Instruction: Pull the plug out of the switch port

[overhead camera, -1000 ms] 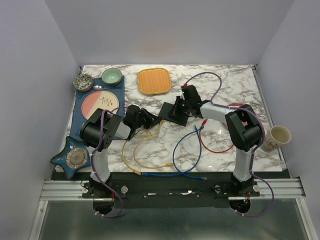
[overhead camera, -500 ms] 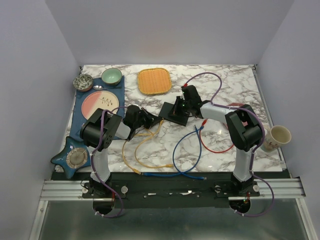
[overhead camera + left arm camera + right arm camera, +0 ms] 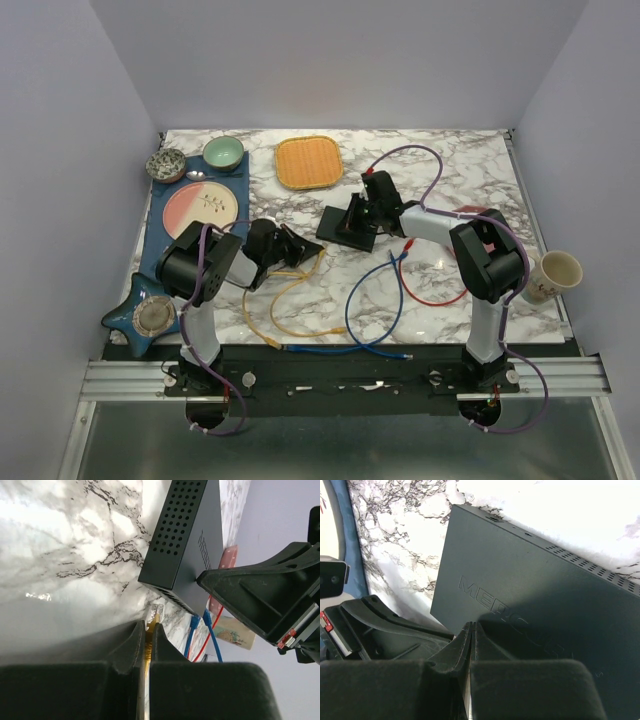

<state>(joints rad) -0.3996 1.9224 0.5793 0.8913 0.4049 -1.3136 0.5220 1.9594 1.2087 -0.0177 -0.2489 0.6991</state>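
The yellow cable (image 3: 148,647) is clamped between the closed fingers of the left gripper (image 3: 148,626), just behind its clear plug (image 3: 154,612). The plug is seen just outside the port edge of the switch (image 3: 348,224) and is judged free of its socket, though the gap looks narrow. The switch is found mid-table and is pressed down by the right gripper (image 3: 471,627), whose fingers are shut together with nothing between them.

Since the cable rather than the plug body is gripped, it could be let slip through the fingers if tension is met. The loose blue cable (image 3: 365,300) near the ports could be snagged. If the downward press is eased early, the switch could be dragged.

Embossed lettering beginning "ME" is seen on the lid; the rest is partly covered and cannot be read with certainty.
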